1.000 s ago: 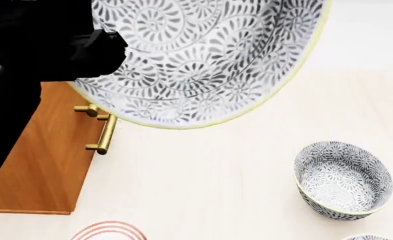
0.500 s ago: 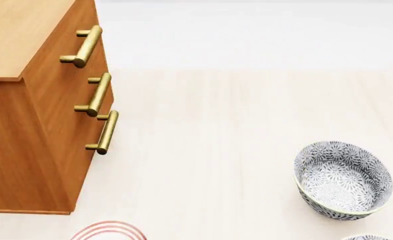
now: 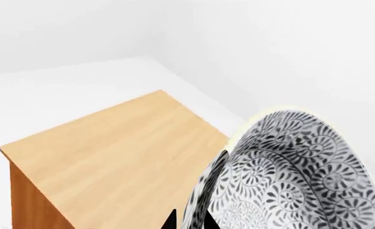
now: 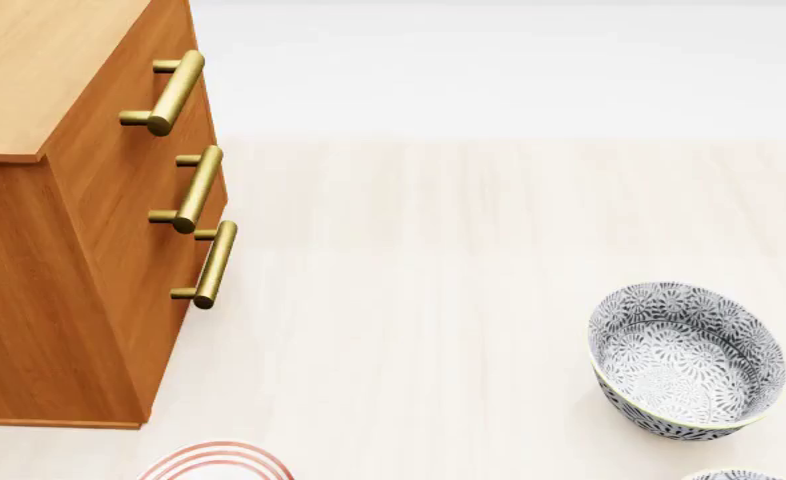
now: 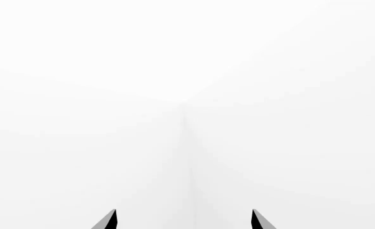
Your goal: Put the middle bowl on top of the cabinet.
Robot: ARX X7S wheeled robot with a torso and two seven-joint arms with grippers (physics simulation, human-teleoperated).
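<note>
1. Standing at the head view's left, the cabinet shows three brass handles and a bare top.
2. The left gripper clamps the middle bowl, tilted on edge above the cabinet's top.
3. A second patterned bowl sits on the table.
4. The right gripper has wide, empty jaws.

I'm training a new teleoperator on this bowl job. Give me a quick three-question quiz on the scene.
1. True or false: the middle bowl already rests on the cabinet.
2. How many handles show on the cabinet: A two, B three, C four?
3. Fill in: the right gripper is ____.

Key: 1 false, the left gripper holds it tilted above the top; 2 B; 3 open.
</note>
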